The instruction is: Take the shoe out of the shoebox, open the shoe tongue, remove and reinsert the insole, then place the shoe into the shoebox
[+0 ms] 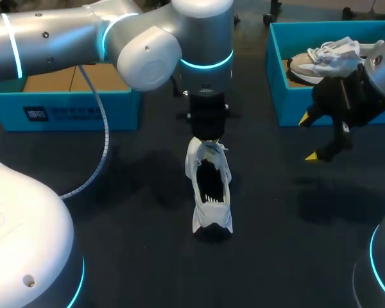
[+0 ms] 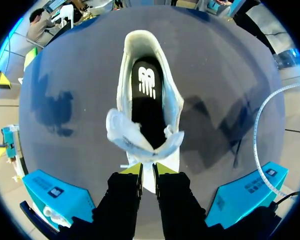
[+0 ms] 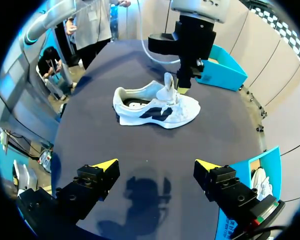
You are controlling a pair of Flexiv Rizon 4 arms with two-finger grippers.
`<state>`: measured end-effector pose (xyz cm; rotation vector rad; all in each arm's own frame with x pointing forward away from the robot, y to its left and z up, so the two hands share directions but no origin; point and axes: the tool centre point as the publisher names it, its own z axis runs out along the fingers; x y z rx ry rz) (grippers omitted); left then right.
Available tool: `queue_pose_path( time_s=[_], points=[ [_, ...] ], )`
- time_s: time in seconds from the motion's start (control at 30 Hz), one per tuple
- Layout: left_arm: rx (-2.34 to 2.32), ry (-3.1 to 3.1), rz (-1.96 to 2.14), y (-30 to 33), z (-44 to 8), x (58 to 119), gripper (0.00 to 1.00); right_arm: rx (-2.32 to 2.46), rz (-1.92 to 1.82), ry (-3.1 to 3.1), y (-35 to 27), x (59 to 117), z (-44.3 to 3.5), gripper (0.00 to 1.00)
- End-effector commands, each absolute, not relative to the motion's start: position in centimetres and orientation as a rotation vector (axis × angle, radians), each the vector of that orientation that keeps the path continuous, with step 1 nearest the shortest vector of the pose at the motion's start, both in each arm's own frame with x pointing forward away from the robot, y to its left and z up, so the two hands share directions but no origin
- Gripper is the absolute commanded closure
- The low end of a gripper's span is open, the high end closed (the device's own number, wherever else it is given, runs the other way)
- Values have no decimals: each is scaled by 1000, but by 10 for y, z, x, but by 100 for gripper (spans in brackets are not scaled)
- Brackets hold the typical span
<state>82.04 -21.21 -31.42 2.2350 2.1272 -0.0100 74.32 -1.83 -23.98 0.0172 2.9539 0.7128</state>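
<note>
- Where the left gripper's (image 2: 147,169) yellow tips nearly meet, they are on the toe side of the soft, pale tongue (image 3: 169,85), which stands upright above the laces.
- Below them, the white shoe (image 1: 212,192) stands on its sole at the centre of the head view. It has mesh uppers with dark side stripes, and its heel points toward the lower edge.
- Inside its wide collar lies a flat black insole (image 2: 147,85) with a white mark.
- The right gripper (image 3: 157,167) hangs released, its wedge-shaped yellow tips far apart with only dark table (image 1: 115,192) under them. It is well apart from the shoe.
- Behind it, at the head view's upper right, sits the open teal shoebox (image 1: 276,77), straight-walled, with a second shoe (image 1: 327,58), beige and white, lying in it.
- At the upper left rests another teal box (image 1: 70,109) with a brown cardboard inside.
</note>
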Motion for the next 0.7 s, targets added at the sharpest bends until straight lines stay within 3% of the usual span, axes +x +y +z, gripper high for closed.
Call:
queue_pose_path(
  time_s=[0.03,0.2,0.7],
  points=[
    [2262,2122,-12,-210,-312,813,76,17,711,2953,-18,743,-240,0],
    [2298,2114,-21,-207,-312,802,70,17,711,2953,-18,743,-240,0],
    [2265,2125,-79,-206,-321,779,71,17,711,2953,-18,743,-240,0]
  ],
)
